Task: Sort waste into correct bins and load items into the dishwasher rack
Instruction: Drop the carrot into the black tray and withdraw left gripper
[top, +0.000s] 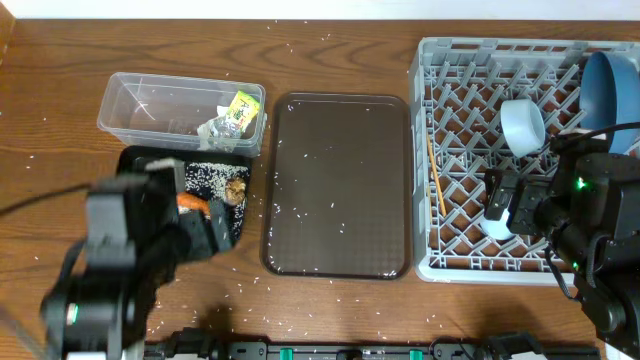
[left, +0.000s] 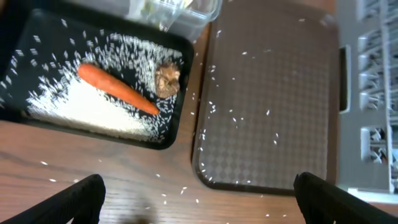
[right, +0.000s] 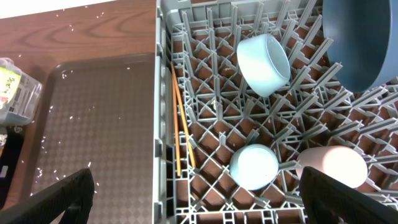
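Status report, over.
Left end effector, right end effector open, empty. Carrot, brown lump, rice in black tub. Plate, chopsticks, pink cup in rack. Stray grains on brown tray.

1. Orange carrot (left: 117, 89) lies diagonally on white rice (left: 93, 115) in the black tub (left: 34, 53), with the brown lump (left: 167, 79) just beside it.
2. Clear tub (top: 125, 105) holds the yellow-green wrapper (top: 241, 108) and crumpled paper (top: 215, 130) at one end.
3. Grey rack (right: 163, 93): chopsticks (right: 180, 124) lie along one wall. White bowl (right: 264, 64) is tipped. Light-blue cup (right: 254, 167) sits beside pink cup (right: 333, 167). Dark-blue plate (right: 360, 37) stands in a corner.

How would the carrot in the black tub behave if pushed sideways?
The carrot looks stiff and tapered, so it would likely roll in a curve. The loose rice under it may scatter and let it slip.
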